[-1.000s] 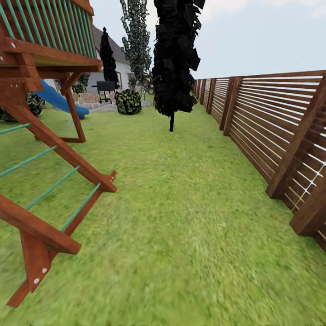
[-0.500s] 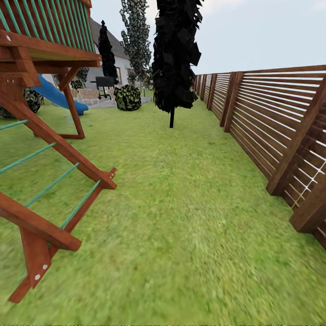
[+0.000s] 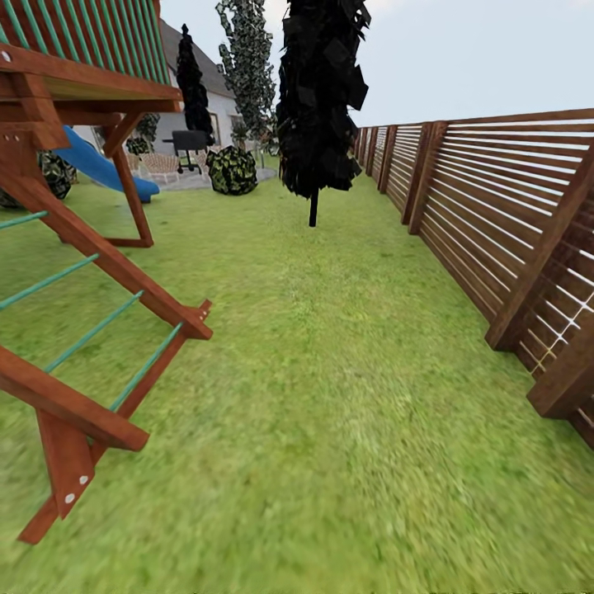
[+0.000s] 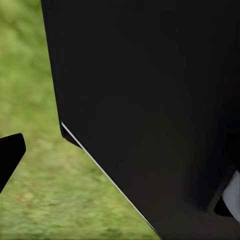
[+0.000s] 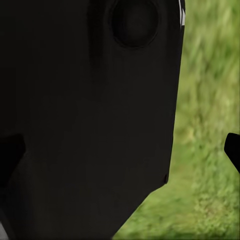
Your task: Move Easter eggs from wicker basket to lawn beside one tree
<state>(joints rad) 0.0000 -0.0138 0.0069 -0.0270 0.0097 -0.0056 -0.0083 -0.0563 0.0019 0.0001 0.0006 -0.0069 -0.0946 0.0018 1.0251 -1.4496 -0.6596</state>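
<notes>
In the head view the wooden play frame is cut off by the left and top edges, the slatted fence by the right edge, and the crown of the black-leaved tree by the top. The house far back is mostly hidden behind trees, and the nearest lawn is blurred. In each wrist view a black robot body blocks most of the grass, and each end effector shows too little to tell whether it is open.
</notes>
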